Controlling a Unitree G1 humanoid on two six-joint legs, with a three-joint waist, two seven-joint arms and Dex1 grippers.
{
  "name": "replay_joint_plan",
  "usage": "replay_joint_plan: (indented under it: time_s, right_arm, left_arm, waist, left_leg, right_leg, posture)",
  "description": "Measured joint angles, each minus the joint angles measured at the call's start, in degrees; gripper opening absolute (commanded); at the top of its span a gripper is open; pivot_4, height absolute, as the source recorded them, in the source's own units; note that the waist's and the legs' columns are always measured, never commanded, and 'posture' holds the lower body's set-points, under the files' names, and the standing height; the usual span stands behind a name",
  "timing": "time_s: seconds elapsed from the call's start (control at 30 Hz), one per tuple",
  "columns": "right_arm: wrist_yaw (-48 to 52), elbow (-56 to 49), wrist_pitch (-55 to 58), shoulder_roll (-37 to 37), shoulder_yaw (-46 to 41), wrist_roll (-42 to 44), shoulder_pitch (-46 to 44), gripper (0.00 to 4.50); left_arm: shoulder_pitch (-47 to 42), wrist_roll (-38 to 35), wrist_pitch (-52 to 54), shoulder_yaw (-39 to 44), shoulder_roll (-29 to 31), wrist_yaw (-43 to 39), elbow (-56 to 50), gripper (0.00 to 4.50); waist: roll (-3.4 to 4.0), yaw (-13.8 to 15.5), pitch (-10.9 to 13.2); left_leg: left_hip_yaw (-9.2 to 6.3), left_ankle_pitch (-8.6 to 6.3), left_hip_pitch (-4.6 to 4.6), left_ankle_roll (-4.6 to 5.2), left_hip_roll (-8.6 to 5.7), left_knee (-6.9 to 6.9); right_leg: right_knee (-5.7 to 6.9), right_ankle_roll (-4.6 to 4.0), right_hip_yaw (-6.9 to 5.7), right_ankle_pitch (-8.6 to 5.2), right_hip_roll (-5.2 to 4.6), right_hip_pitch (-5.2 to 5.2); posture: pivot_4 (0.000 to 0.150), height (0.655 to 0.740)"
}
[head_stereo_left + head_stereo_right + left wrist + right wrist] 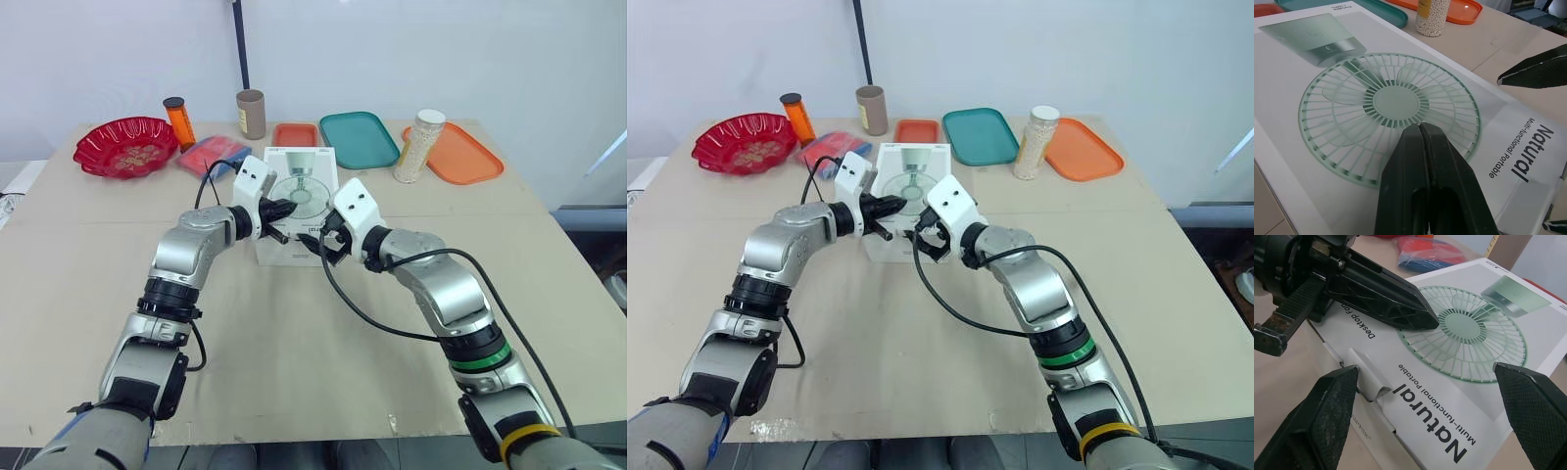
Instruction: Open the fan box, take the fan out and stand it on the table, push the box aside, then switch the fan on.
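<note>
Over the closed box, opening is in hand: left gripper pressed together, right gripper spread wide; the end flap must be caught next.

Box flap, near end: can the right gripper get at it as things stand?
Probably yes. The right gripper is open right at the flap on the near edge of the fan box, nothing between. The shut left gripper sits further back over the box.

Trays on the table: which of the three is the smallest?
The red-orange tray just behind the fan box, leftmost of the three. The teal tray and the orange tray to its right are both clearly longer and wider.
</note>
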Motion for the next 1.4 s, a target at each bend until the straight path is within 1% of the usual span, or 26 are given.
replay_joint_plan:
  time_s: [0.47, 0.6, 0.67, 0.73, 0.83, 0.93, 1.0, 1.07, 1.2, 1.4]
  right_arm:
    - [-1.5, 3.9, -1.5, 1.8, -0.4, -2.0, -2.0, 4.50]
    - [-1.3, 3.6, -0.4, 2.4, -2.5, -1.2, -2.1, 4.50]
    - [-0.4, 1.7, 1.1, 1.9, -4.2, 0.4, -1.7, 4.50]
    - [2.4, -5.0, 2.9, -1.3, -5.9, 3.0, 1.5, 4.50]
    - [6.5, -12.0, 3.6, -6.7, -6.4, 5.3, 7.6, 4.50]
    - [8.8, -15.1, 3.5, -9.1, -6.4, 6.3, 10.9, 4.50]
    - [10.8, -20.0, 3.1, -11.3, -6.5, 7.9, 14.9, 4.50]
    - [11.4, -21.5, 3.0, -11.5, -6.4, 8.6, 16.4, 4.50]
    - [11.2, -22.0, 2.5, -11.3, -5.6, 8.6, 16.4, 4.50]
    - [9.9, -18.9, 0.2, -9.4, -3.7, 6.9, 15.0, 4.50]
  left_arm:
    - [0.9, -0.1, 0.1, 0.0, -0.1, 0.0, -1.3, 0.06]
    - [0.9, -0.1, 0.1, 0.0, -0.1, 0.1, -1.5, 0.06]
    - [1.0, -0.2, 0.1, 0.0, -0.1, 0.2, -1.6, 0.06]
    - [1.1, -0.4, 0.2, 0.1, -0.1, 0.2, -1.9, 0.06]
    - [1.2, -0.5, 0.3, 0.3, -0.1, 0.5, -1.9, 0.06]
    - [1.3, -0.6, 0.6, 0.9, -0.3, 1.0, -2.0, 0.06]
    - [1.5, -0.7, 0.9, 0.9, -0.2, 0.9, -2.3, 0.06]
    - [1.5, -0.7, 1.3, 1.0, -0.1, 0.9, -2.4, 0.06]
    - [1.6, -0.7, 1.5, 1.0, 0.1, 0.9, -2.6, 0.06]
    - [1.6, -0.7, 1.8, 1.1, 0.2, 0.9, -2.7, 0.06]
  waist:
    - [0.01, 0.0, 0.0]
    - [0.01, 0.0, 0.0]
    - [0.01, 0.0, 0.0]
    - [0.01, 0.0, 0.0]
    - [0.01, 0.1, 0.0]
    - [0.04, -0.1, 0.0]
    - [0.05, -0.1, 0.0]
    - [0.05, -0.2, 0.0]
    - [0.05, -0.1, 0.0]
    - [0.04, 0.0, 0.0]
  left_leg:
    - [0.00, 0.01, 0.00, -0.01, 0.00, -0.01]
    - [0.00, 0.01, 0.00, -0.01, 0.00, -0.01]
    - [-0.01, 0.01, -0.01, -0.01, 0.00, -0.03]
    - [-0.03, -0.01, -0.04, 0.02, 0.00, -0.05]
    - [-0.08, -0.02, -0.10, 0.03, -0.02, -0.04]
    - [-0.05, 0.01, -0.06, 0.04, -0.02, -0.03]
    - [-0.09, 0.00, -0.05, 0.05, 0.00, -0.04]
    - [-0.06, 0.01, -0.05, 0.04, 0.00, -0.04]
    - [-0.10, 0.03, -0.05, 0.01, 0.00, -0.02]
    - [-0.10, 0.04, -0.06, -0.01, -0.01, -0.03]
  right_leg:
    - [0.01, -0.01, 0.00, 0.00, 0.00, -0.01]
    - [0.00, -0.01, 0.00, 0.00, -0.01, -0.01]
    - [0.00, -0.01, -0.01, 0.00, -0.01, -0.02]
    - [-0.05, -0.01, -0.03, 0.00, -0.01, -0.02]
    - [-0.09, 0.00, -0.07, 0.00, -0.03, -0.01]
    - [-0.04, -0.01, -0.02, 0.02, 0.00, -0.02]
    - [-0.05, -0.01, -0.04, 0.02, 0.05, -0.01]
    - [-0.05, -0.01, -0.02, 0.02, 0.04, -0.01]
    - [-0.05, -0.01, -0.04, 0.02, 0.04, 0.00]
    - [-0.07, -0.01, -0.05, 0.02, 0.02, 0.00]
  posture:
    - [0.150, 0.7400]
    - [0.150, 0.7400]
    - [0.150, 0.7400]
    - [0.150, 0.7400]
    - [0.150, 0.7400]
    - [0.150, 0.7400]
    - [0.150, 0.7400]
    - [0.150, 0.7400]
    - [0.150, 0.7400]
    - [0.150, 0.7400]
